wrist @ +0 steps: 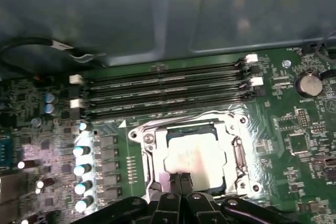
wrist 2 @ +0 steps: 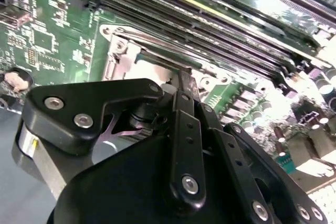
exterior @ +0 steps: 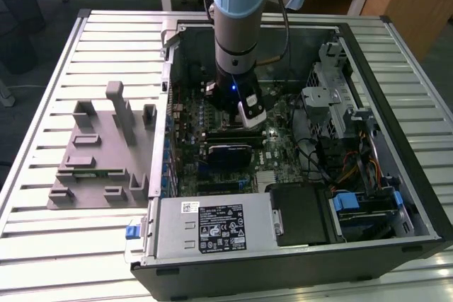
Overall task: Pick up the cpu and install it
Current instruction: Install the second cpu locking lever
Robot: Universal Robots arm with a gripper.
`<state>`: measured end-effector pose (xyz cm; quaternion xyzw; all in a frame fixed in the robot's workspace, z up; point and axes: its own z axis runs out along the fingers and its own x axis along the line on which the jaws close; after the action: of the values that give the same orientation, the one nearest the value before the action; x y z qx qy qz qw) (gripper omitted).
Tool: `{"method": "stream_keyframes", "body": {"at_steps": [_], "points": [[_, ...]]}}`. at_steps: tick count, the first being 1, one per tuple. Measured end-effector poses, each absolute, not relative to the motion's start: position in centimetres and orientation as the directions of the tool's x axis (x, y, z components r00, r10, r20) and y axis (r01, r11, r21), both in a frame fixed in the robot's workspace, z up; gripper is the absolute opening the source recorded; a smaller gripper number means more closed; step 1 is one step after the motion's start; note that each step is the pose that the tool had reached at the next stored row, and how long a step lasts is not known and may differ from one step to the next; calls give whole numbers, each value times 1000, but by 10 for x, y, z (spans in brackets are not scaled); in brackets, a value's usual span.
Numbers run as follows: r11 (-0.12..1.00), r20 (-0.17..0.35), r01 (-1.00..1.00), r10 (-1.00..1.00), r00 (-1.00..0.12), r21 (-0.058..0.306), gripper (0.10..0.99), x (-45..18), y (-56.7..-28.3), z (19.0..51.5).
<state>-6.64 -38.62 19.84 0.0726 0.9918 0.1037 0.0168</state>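
The cpu (wrist: 193,161) is seen lying flat inside the socket frame (wrist: 239,153) on the green board (wrist: 294,124) in the open case (exterior: 396,68) on the table (exterior: 64,54), with the gripper (wrist: 180,178) lowered onto its near edge, jaws pressed together, likely to seat it.

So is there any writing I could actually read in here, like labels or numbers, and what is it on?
Nothing reads clearly.
Black-and-white label on the power supply: print and symbols, too small to read.
Small white sticker above that label: barcode-like marks, too small to read.
Motherboard: tiny white markings, too blurred to read.
cpu in its socket: shiny top, no legible text.
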Motion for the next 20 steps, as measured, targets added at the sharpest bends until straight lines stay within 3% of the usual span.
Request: {"method": "stream_keyframes", "body": {"at_steps": [7, 16, 20], "points": [[971, -21, 140, 147, -989, 191, 106, -62, -363, 198], [979, -26, 141, 146, -989, 147, 106, -55, -361, 201], [980, -27, 141, 146, -989, 144, 106, -54, -361, 208]]}}
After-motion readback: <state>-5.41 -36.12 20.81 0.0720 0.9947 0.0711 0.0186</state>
